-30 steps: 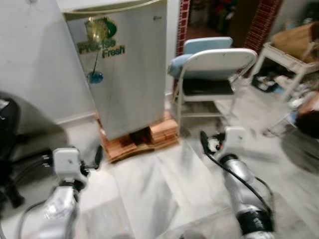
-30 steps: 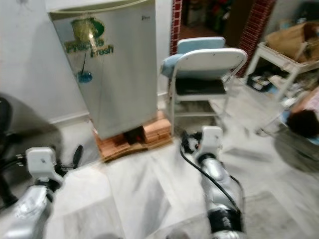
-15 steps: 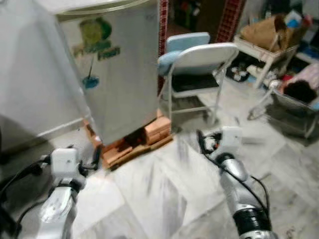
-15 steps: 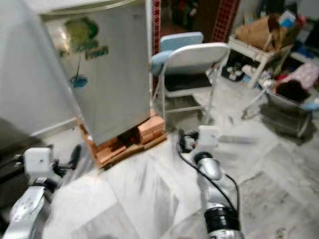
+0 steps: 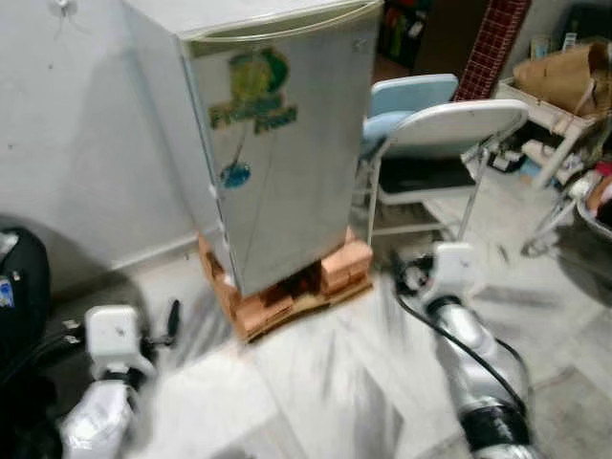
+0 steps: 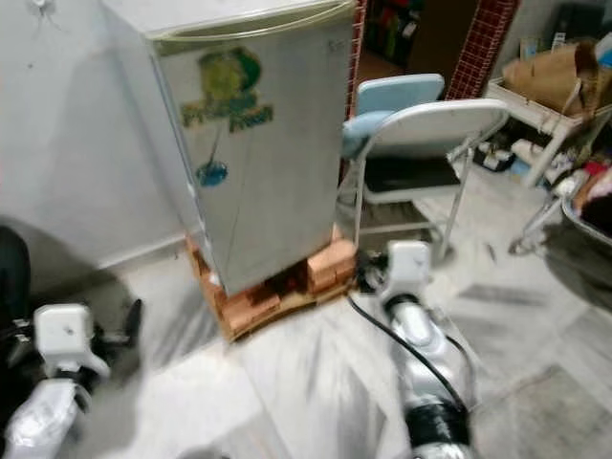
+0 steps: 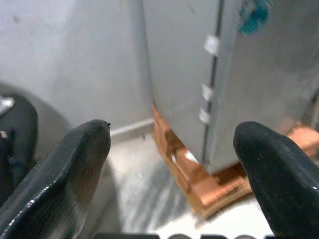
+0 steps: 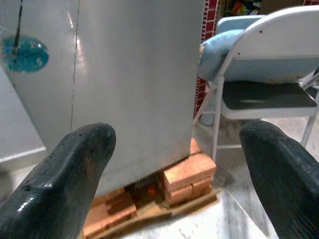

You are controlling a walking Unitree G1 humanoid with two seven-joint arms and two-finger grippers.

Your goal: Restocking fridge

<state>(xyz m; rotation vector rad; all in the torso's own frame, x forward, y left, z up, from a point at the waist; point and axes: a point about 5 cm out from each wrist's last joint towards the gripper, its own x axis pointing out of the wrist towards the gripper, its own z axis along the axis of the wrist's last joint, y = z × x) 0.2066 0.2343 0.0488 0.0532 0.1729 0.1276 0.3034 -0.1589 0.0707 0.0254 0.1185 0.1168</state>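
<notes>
A small silver fridge (image 5: 277, 163) with a green "Precise Fresh" sticker stands shut on a base of bricks (image 5: 287, 292) against the white wall. My left gripper (image 7: 172, 149) is held low at the left, open and empty, facing the fridge's hinge side. My right gripper (image 8: 174, 149) is low at the right, open and empty, facing the fridge's front corner and the bricks. In the head views the left wrist (image 5: 113, 335) and right wrist (image 5: 449, 273) are both short of the fridge.
A folding chair (image 5: 430, 143) with a blue cushion stands right of the fridge. A white rack (image 5: 564, 105) holding a paper bag sits at the far right. A dark object (image 5: 19, 287) lies at the left edge. Pale marble floor (image 5: 325, 402) spreads ahead.
The whole view has swung, so the fridge now sits nearer the middle and the chair further right. Both arms keep the same low, open pose.
</notes>
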